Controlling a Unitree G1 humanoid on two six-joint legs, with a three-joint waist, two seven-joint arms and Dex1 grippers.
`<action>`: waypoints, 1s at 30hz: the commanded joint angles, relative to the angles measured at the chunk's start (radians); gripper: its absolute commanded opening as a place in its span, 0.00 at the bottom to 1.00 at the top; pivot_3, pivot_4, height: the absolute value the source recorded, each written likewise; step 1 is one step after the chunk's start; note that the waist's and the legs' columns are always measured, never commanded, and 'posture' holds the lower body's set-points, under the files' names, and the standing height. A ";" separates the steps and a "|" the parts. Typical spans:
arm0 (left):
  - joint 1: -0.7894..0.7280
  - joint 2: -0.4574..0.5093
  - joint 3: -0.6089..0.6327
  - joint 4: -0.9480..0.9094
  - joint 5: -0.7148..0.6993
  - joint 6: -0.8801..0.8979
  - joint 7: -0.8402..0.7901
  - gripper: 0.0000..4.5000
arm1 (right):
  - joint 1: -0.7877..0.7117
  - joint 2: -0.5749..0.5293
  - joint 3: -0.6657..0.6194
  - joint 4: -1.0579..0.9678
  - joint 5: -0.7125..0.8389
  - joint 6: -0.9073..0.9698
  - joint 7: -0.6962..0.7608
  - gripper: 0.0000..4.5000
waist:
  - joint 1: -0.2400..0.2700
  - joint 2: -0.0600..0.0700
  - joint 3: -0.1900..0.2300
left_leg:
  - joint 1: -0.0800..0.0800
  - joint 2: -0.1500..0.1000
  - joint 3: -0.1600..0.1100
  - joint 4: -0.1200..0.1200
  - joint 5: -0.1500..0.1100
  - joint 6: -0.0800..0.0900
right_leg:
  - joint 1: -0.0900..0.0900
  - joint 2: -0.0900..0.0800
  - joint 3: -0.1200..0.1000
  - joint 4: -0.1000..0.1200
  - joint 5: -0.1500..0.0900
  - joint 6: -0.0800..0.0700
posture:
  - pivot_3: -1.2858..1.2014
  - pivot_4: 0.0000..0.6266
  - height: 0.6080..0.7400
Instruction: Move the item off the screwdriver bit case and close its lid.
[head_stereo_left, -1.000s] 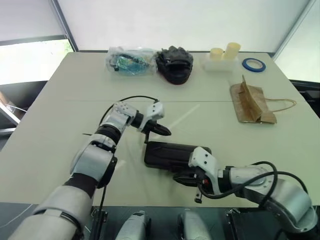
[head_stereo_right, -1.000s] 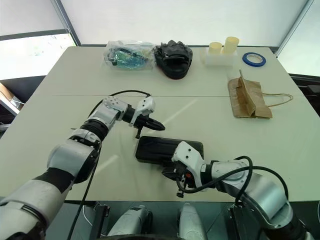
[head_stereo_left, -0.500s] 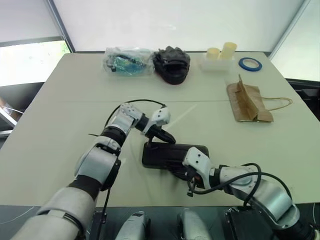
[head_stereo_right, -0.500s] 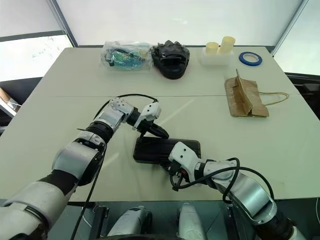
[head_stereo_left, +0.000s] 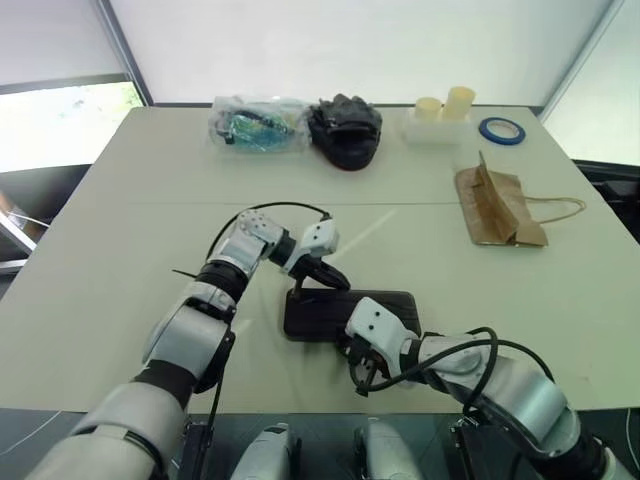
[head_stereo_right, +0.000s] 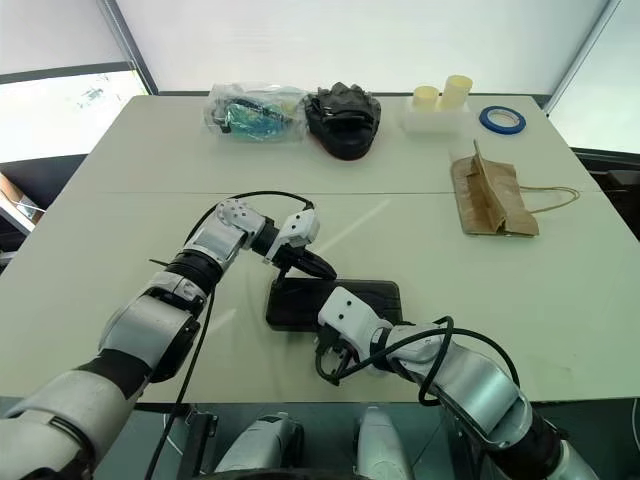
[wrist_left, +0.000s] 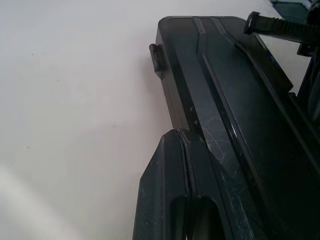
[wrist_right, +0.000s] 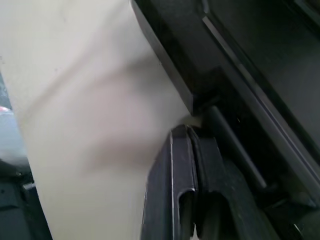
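Left gripper (head_stereo_left: 335, 274) now lower, against case (head_stereo_left: 330, 312)

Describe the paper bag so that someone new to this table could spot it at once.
Start at the pale table and go to its right side, nearer than the blue tape roll. The paper bag lies flat there, brown and creased, with thin pale twine handles trailing toward the table edge. Nothing else there is brown paper.

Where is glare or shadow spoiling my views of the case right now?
Left eye view: a bright streak of glare on the table just beyond the screwdriver bit case. Left wrist view: light catches scratches on the lid. Right wrist view: soft shadows on the table beside the case's edge.
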 joint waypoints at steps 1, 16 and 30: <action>0.084 -0.033 -0.112 0.003 0.037 -0.020 -0.084 0.00 | -0.052 -0.030 -0.069 0.063 -0.124 -0.020 -0.107 0.01 | 0.000 -0.001 -0.001 | 0.000 0.000 0.000 0.000 0.000 0.000 | 0.000 0.000 0.000 0.000 0.000 0.000 | 0.52 0.24 1.00; -0.123 0.069 0.251 0.137 -0.121 0.039 0.204 0.00 | 0.035 0.022 -0.888 -0.158 0.610 0.254 0.251 0.01 | -0.004 -0.003 0.000 | -0.001 -0.001 -0.001 0.001 0.000 0.001 | -0.001 -0.001 0.000 0.005 0.000 0.000 | 0.52 0.24 1.00; 0.212 0.291 0.431 -0.469 -0.315 0.435 0.352 0.00 | -0.058 -0.016 -0.723 0.226 0.251 -0.150 0.038 0.01 | -0.004 -0.003 0.000 | -0.001 -0.001 0.000 0.001 0.000 0.001 | -0.004 -0.002 0.001 0.007 0.000 0.000 | 0.52 0.24 1.00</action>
